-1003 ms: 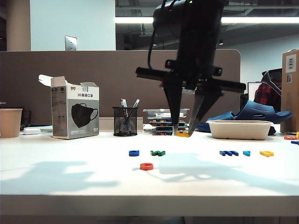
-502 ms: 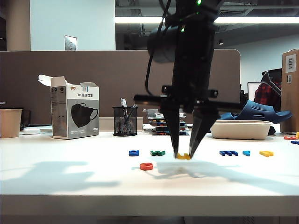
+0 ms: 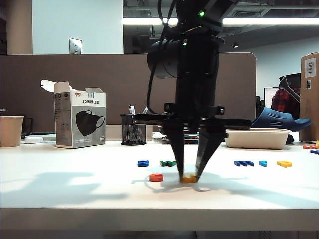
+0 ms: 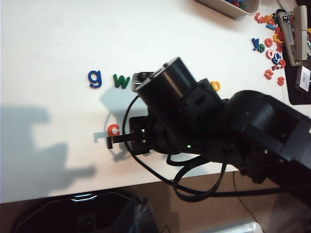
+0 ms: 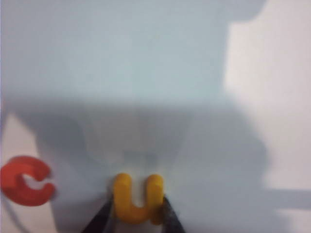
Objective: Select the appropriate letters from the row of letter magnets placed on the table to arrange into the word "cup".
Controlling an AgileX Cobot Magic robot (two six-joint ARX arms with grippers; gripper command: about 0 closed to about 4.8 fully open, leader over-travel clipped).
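Note:
My right gripper (image 3: 189, 177) points straight down at the middle of the white table (image 3: 75, 191), shut on the yellow "u" (image 3: 189, 178). It holds the letter at the table top, just right of the red-orange "c" (image 3: 156, 177). The right wrist view shows the "u" (image 5: 137, 196) pinched between two dark fingertips (image 5: 167, 219), with the "c" (image 5: 24, 180) beside it. Behind lie a blue letter (image 3: 143, 163), a green one (image 3: 168, 163), a dark blue one (image 3: 244, 163), a cyan one (image 3: 262, 163) and the yellow "p" (image 3: 284, 164). Of my left gripper only a dark blur (image 4: 141, 216) shows.
A mask box (image 3: 79, 121), a mesh pen cup (image 3: 133, 129) and a paper cup (image 3: 11, 130) stand at the back left. A white tray (image 3: 256, 138) sits at the back right. Several loose letters (image 4: 269, 43) lie near it.
My right gripper came almost straight down with the "u" to the table beside the "c". The other letters stayed put.

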